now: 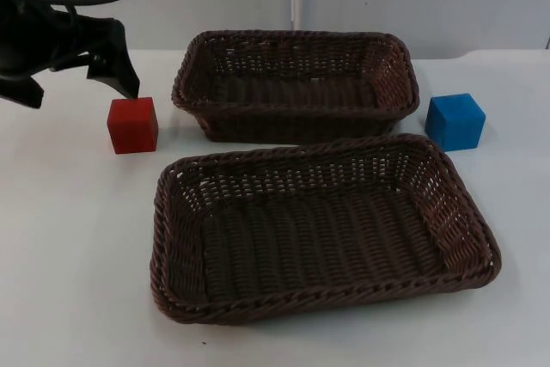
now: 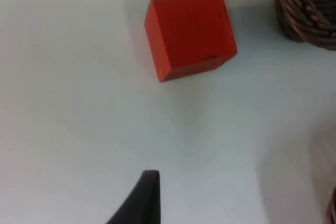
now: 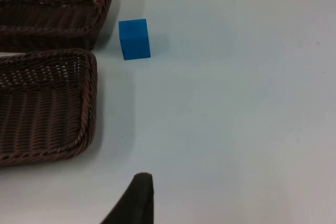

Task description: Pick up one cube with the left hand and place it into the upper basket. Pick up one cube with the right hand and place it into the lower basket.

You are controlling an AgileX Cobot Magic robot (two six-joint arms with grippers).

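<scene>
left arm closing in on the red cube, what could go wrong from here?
1. The left end effector hangs just behind the red cube, off to one side; a descent from there might nudge the cube instead of straddling it.
2. The red cube sits close to the upper basket; a finger could snag the rim.
3. The blue cube lies close beside both the upper and lower basket, leaving the right arm little finger room.

Red cube (image 1: 132, 125) rests flat on the white worktop (image 1: 69, 238), just left of the upper basket (image 1: 296, 45). Blue cube (image 1: 455, 121) sits right of that basket, near the lower basket's (image 1: 326, 298) far right corner. Both dark brown woven baskets lie empty, nearly touching.
</scene>
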